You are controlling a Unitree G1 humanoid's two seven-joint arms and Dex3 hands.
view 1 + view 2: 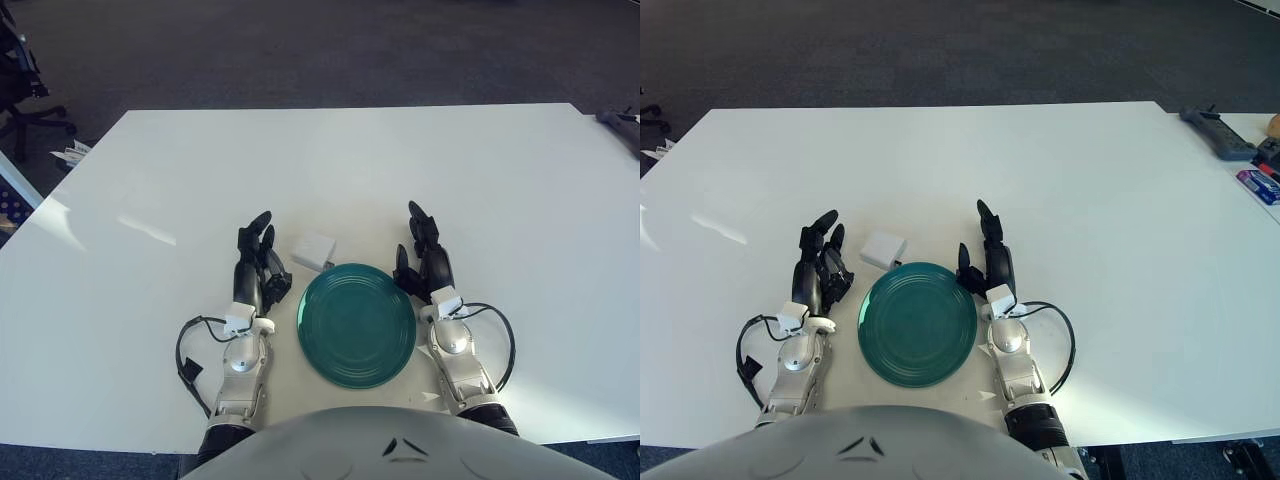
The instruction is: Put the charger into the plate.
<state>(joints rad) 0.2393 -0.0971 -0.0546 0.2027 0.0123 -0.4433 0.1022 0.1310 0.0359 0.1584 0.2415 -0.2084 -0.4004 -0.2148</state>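
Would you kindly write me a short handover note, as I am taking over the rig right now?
Left hand: open, holds nothing, left of the plate, with the charger just off its fingertips to the right.
Right hand: open, holds nothing, right of the plate.
Charger: white, on the white table, just beyond the far-left rim of the plate, not in it.
Plate: green, holds nothing, between the two hands.
Done: nothing yet; the charger is not grasped.
Left: grasp the charger, probably with the left hand, which is nearer, and set it into the plate.

left hand [258, 262]: lying forward, fingers relaxed, holding nothing | right hand [425, 262]: lying forward, fingers extended, holding nothing
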